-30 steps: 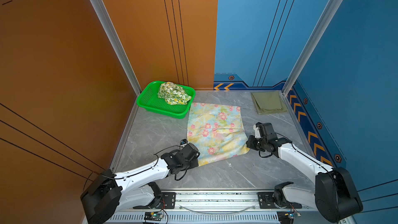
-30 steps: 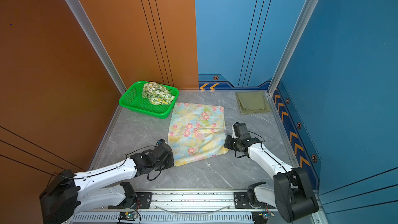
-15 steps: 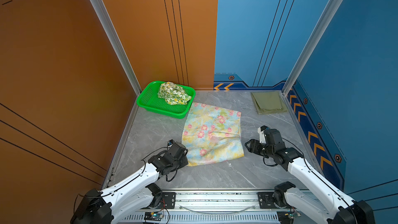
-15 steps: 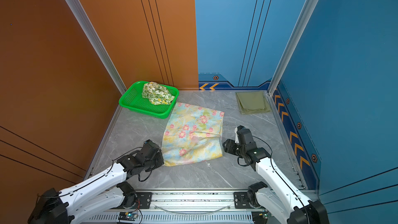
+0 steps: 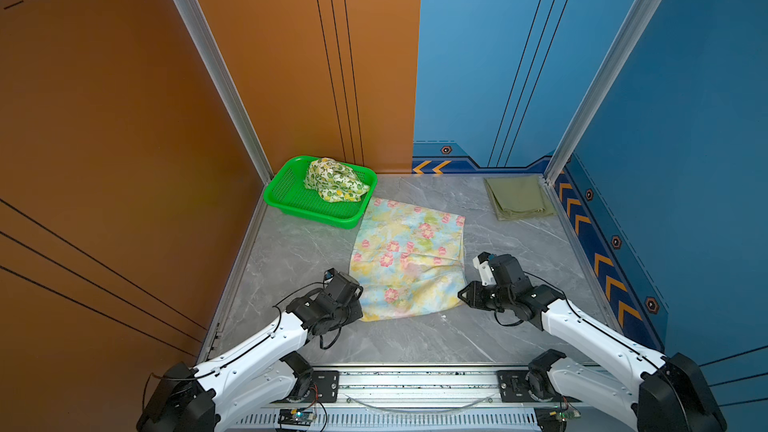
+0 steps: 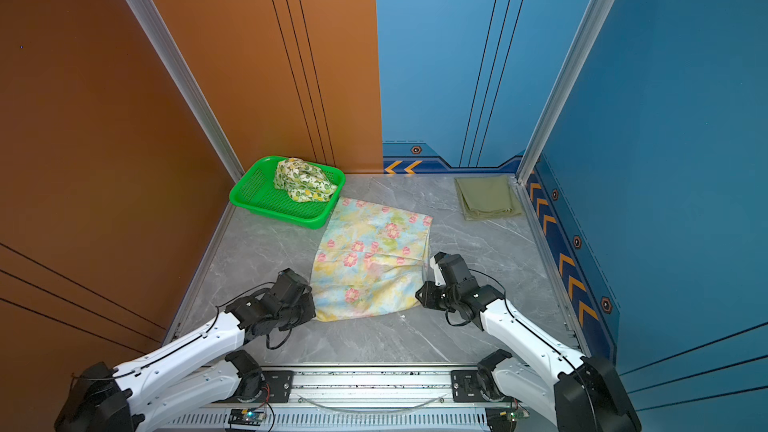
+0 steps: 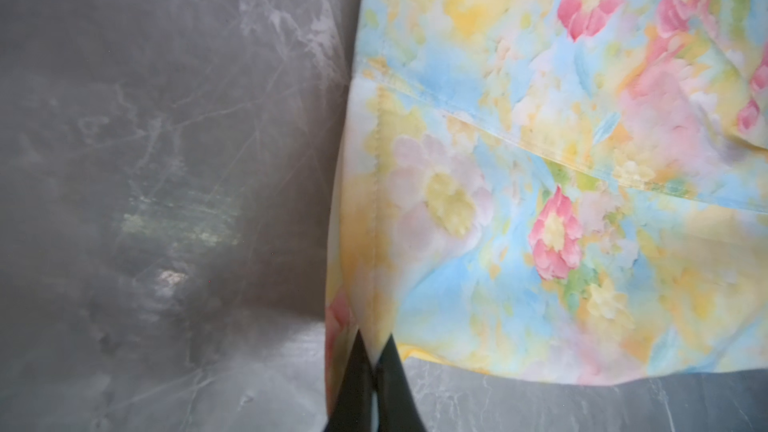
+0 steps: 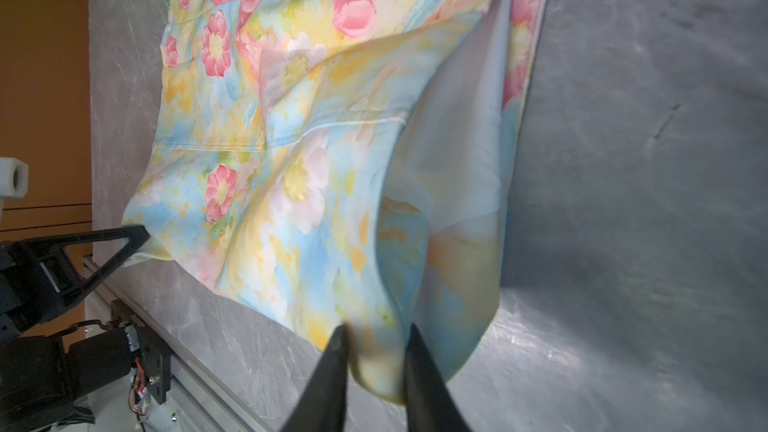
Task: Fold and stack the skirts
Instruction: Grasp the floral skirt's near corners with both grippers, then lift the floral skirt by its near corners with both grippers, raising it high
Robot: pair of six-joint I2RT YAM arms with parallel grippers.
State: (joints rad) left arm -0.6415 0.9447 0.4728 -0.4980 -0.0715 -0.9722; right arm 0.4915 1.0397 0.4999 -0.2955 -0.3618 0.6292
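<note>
**Item 1: floral skirt** [image 5: 409, 259]. Pastel blue-yellow with pink flowers. It lies spread between your two claws and runs away from them.
- Handling: it looks thin, light and limp, so expect it to sag, slide and lose a crease unless pressed.
- In the right wrist view the layers gape beside the right claw and show a pale lining, so they may part when lifted.
- Best holds, as I judge it: the two near corners, with both layers pinched together.

**Left claw** [image 7: 374, 347]. Clamped on the seamed edge at one near corner.

**Right claw** [image 8: 376, 330]. Closing on a bunched fold at the other near corner.

**Item 2: olive skirt** [image 5: 519, 203]. Already folded, well beyond your right claw in the far corner. It is probably the base for the stack.

**Item 3: lemon-print skirt** [image 5: 334, 180]. Crumpled in the green basket [image 5: 316, 218], well beyond your left claw. The basket sits just beside the floral skirt's far corner; you cannot tell whether they touch.

**Surface: grey marbled tabletop** [image 5: 519, 251]. Smooth with a slight gloss, so the cloth should drag easily and grip little. A bare stretch lies between your right claw and the olive skirt.

**Room.** An orange panel stands outboard of the left claw. Blue panels stand ahead of and outboard of the right claw. A metal rail runs behind both claws.
</note>
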